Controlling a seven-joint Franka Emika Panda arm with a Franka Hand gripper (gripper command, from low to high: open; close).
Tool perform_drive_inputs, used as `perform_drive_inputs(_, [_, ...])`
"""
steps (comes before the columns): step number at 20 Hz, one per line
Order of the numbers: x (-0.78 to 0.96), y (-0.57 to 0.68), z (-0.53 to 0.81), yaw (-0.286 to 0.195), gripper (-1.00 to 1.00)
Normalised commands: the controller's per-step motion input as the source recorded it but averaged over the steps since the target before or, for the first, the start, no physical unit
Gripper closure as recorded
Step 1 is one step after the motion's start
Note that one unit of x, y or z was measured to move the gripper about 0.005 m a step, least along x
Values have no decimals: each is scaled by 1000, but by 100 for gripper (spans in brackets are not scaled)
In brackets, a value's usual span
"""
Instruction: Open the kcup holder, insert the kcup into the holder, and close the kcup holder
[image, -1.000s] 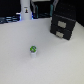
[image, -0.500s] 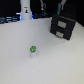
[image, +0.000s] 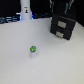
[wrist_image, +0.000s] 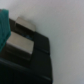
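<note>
White tabletop (image: 55, 60) fills most of your scene, with dark clutter along the far edge. Take the black boxy kcup holder (image: 64, 27), with its stacked drawer-like fronts and pale rectangular marks, as your landmark: it sits at the back, toward the exterior view's right. The kcup (image: 33, 50), a tiny squat white cup with a round green top, stands well apart from the holder, nearer the camera and toward the exterior view's left. Your arm's own white base stands at the back, well away from the holder.

Your arm is over the holder; the wrist view shows its front close up, blurred. You cannot tell whether the claw is open or closed. Opening looks like step 1: catch 1 drawer front squarely and pull straight. Whether the holder contains anything is hidden.
</note>
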Motion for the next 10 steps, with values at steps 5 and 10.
perform_drive_inputs(5, [-230,610,-233,-175,-100])
perform_drive_inputs(10, [-189,555,-306,-168,-100])
